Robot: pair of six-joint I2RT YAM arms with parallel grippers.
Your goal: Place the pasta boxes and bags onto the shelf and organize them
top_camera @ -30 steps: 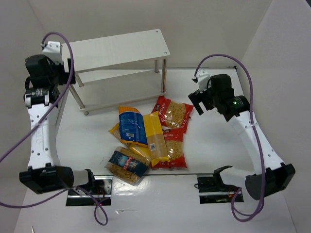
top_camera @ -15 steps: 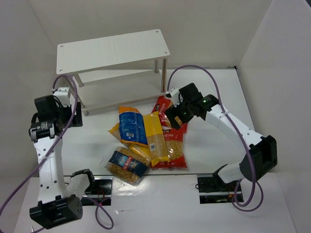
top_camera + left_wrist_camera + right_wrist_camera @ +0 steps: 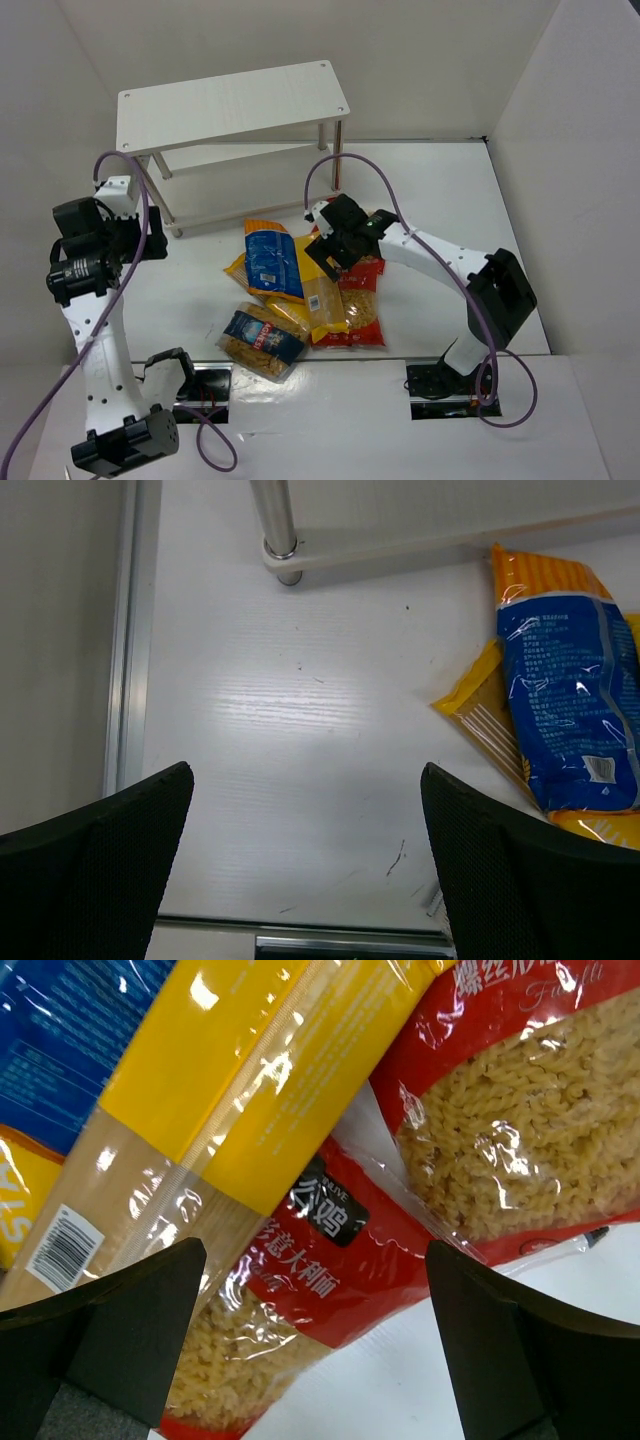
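My right arm reaches out long from its base, elbow on the outside, forearm stretched toward the heap of packs. My right claw [image 3: 323, 258] hangs released over it, jaws wide and nothing in them. Straight beneath it [image 3: 315, 1260] lies a red windowed bag [image 3: 300, 1260] of spirals, with the long yellow spaghetti pack [image 3: 230, 1110] lying across it toward one finger and the second red bag [image 3: 520, 1090] beyond the other. I cannot tell whether my fingers touch the wrap.

My left arm stands bent upright, and my left claw [image 3: 148, 240] is also released, pointing down at the bare table [image 3: 300, 710]. The yellow-orange pack with blue label [image 3: 565, 710] lies off past one finger, and a leg of the shelf [image 3: 275, 520] is ahead of the claw.

A second ago my right claw was raised over the table, just right of the heap; since then it has swung in across the far red bag to where it hangs now. My left claw has come down from beside the shelf's end. The packs, the clear bag with dark-blue label [image 3: 262, 340] among them, lie as they lay, none on the shelf.
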